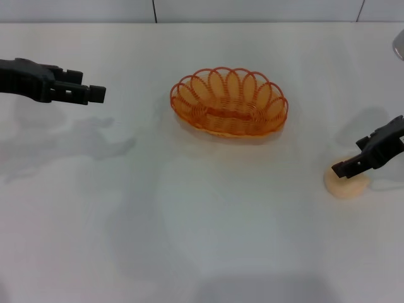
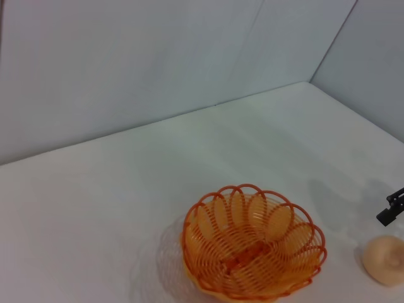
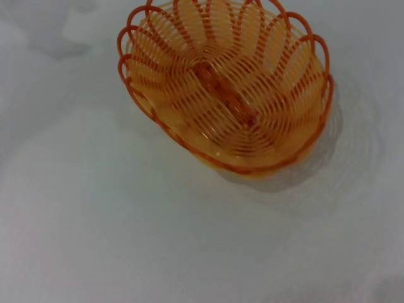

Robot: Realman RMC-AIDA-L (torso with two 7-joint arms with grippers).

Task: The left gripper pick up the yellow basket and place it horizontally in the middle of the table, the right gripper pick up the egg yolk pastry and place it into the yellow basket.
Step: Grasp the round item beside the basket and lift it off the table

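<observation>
The yellow basket [image 1: 229, 102] lies lengthwise across the middle of the white table [image 1: 202, 240], empty and upright. It also shows in the left wrist view as the basket [image 2: 252, 249] and in the upper part of the right wrist view as the basket [image 3: 227, 88]. My left gripper [image 1: 88, 88] hovers at the far left, well clear of the basket, open and holding nothing. The egg yolk pastry [image 1: 346, 183] rests on the table at the right, with my right gripper [image 1: 348, 161] just above its far edge. From the left wrist, the pastry [image 2: 385, 259] sits beside the right gripper's tip [image 2: 391, 211].
A pale wall [image 1: 252, 9] runs along the table's far edge. A grey object [image 1: 399, 44] pokes in at the right border. Bare tabletop stretches between basket and pastry and across the whole front.
</observation>
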